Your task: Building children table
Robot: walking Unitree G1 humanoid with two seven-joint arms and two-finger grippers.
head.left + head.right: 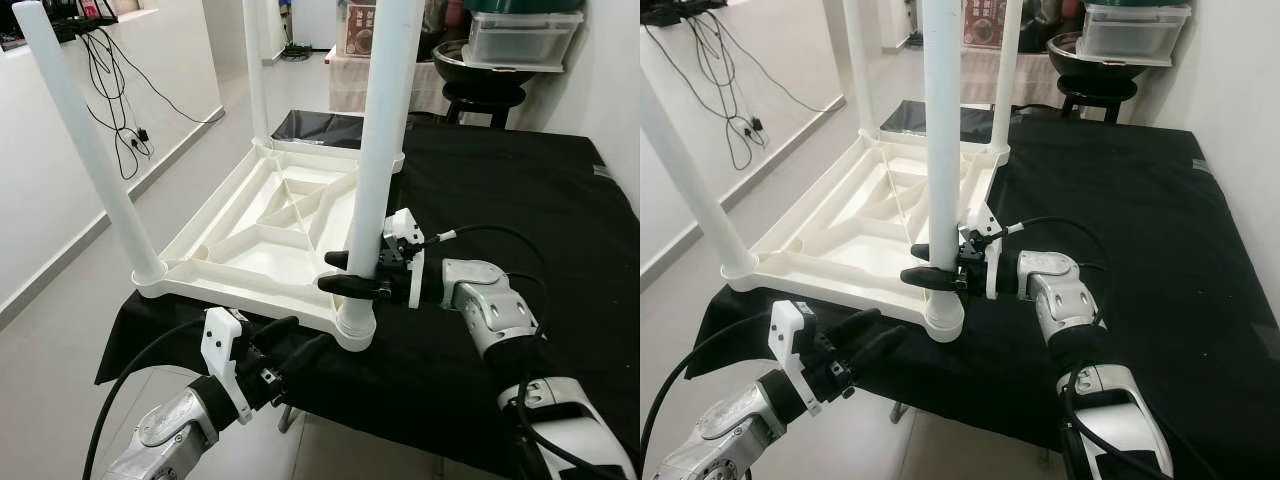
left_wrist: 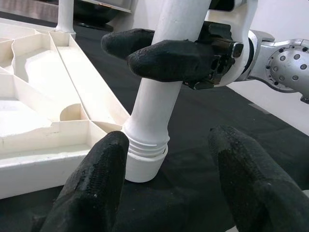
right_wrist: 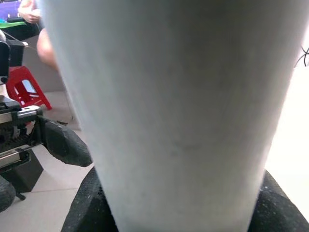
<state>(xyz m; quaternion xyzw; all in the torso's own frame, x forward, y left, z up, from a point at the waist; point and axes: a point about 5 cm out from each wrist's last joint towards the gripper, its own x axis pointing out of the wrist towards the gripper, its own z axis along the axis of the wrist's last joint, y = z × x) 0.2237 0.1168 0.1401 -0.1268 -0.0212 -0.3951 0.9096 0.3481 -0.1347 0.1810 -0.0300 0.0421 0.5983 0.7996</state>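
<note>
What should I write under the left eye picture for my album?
Robot's right hand grips a white table leg on the upside-down tabletop; left hand waits open.

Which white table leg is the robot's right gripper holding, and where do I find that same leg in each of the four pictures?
Left eye view: the near table leg, centre-right, standing in the upturned tabletop's front corner.
Right eye view: same leg, centre-left.
Left wrist view: upper middle, its threaded base in the corner socket.
Right wrist view: the large white surface close to the lens.
Shared landmark: the right gripper clamped around it; the left gripper hovers open nearby.
</note>
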